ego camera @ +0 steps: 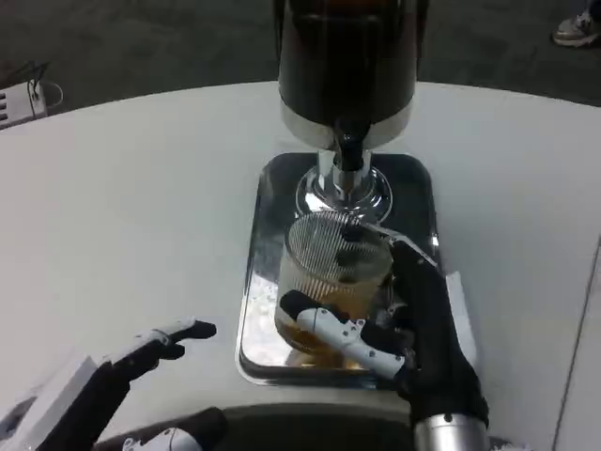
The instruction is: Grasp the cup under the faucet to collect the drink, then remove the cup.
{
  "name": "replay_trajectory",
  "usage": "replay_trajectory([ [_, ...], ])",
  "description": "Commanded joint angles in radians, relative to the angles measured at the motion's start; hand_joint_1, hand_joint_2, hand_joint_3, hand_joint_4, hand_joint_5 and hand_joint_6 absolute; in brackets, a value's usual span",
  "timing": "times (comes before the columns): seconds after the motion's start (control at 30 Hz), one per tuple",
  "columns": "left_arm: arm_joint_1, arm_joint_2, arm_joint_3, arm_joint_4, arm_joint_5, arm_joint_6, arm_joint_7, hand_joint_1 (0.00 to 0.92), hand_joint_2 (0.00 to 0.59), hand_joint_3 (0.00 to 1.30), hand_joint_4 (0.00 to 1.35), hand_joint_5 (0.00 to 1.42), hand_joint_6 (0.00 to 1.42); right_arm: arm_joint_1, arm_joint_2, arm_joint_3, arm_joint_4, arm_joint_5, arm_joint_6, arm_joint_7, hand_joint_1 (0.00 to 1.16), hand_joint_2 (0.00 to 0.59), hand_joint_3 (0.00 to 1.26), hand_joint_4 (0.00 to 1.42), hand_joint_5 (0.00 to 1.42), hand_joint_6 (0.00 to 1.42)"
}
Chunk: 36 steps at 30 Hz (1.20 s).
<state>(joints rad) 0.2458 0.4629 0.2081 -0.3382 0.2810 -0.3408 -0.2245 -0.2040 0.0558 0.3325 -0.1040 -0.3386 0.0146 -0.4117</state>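
Under the faucet (348, 150), right hand (394, 329) grasps the cup (331, 282) (left hand (141, 362) released, table edge).

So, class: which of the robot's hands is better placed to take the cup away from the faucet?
Right. The right hand already grips the cup below the faucet; the left hand rests apart, holding nothing.

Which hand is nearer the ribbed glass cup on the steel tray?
Right. The right hand grips the cup, fingers wrapped around its lower front, under the faucet. The left hand hovers over the table, off the tray, holding nothing.
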Motion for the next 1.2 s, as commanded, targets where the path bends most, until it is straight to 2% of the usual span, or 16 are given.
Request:
replay_trajectory([
  [0.03, -0.013, -0.002, -0.028, 0.012, 0.009, -0.015, 0.006, 0.0, 0.075, 0.26, 0.17, 0.23, 0.24, 0.058, 0.002, 0.005, -0.126, -0.011, 0.007, 0.071, 0.97, 0.219, 1.19, 1.42, 1.42, 1.38],
  [0.23, -0.027, -0.005, -0.046, 0.003, 0.02, -0.012, 0.014, 0.0, 0.075, 0.26, 0.17, 0.23, 0.24, 0.099, -0.007, -0.012, -0.168, -0.02, 0.013, 0.133, 0.97, 0.213, 1.18, 1.41, 1.42, 1.39],
  [0.37, -0.028, -0.005, -0.045, -0.014, 0.039, -0.015, 0.021, 0.0, 0.075, 0.26, 0.16, 0.23, 0.24, 0.164, -0.045, -0.026, -0.26, -0.018, -0.004, 0.189, 0.97, 0.209, 1.18, 1.41, 1.42, 1.39],
  [0.53, -0.016, -0.01, -0.044, -0.039, 0.077, -0.021, 0.038, 0.0, 0.075, 0.23, 0.12, 0.19, 0.23, 0.233, -0.097, -0.079, -0.376, -0.004, -0.01, 0.26, 0.97, 0.206, 1.18, 1.41, 1.42, 1.39],
  [0.73, -0.008, -0.007, -0.043, -0.068, 0.12, -0.024, 0.047, 0.0, 0.075, 0.18, 0.05, 0.13, 0.2, 0.282, -0.155, -0.132, -0.468, 0.014, -0.027, 0.328, 0.97, 0.205, 1.17, 1.41, 1.42, 1.4],
  [0.97, 0.005, 0.001, -0.044, -0.105, 0.164, -0.027, 0.041, 0.0, 0.072, 0.14, 0.0, 0.07, 0.17, 0.333, -0.208, -0.198, -0.54, 0.043, -0.058, 0.388, 0.96, 0.204, 1.17, 1.41, 1.42, 1.4],
  [1.2, 0.016, 0.007, -0.046, -0.143, 0.201, -0.02, 0.032, 0.0, 0.067, 0.1, 0.0, 0.03, 0.12, 0.378, -0.254, -0.268, -0.583, 0.088, -0.057, 0.455, 0.96, 0.199, 1.17, 1.41, 1.42, 1.4],
])
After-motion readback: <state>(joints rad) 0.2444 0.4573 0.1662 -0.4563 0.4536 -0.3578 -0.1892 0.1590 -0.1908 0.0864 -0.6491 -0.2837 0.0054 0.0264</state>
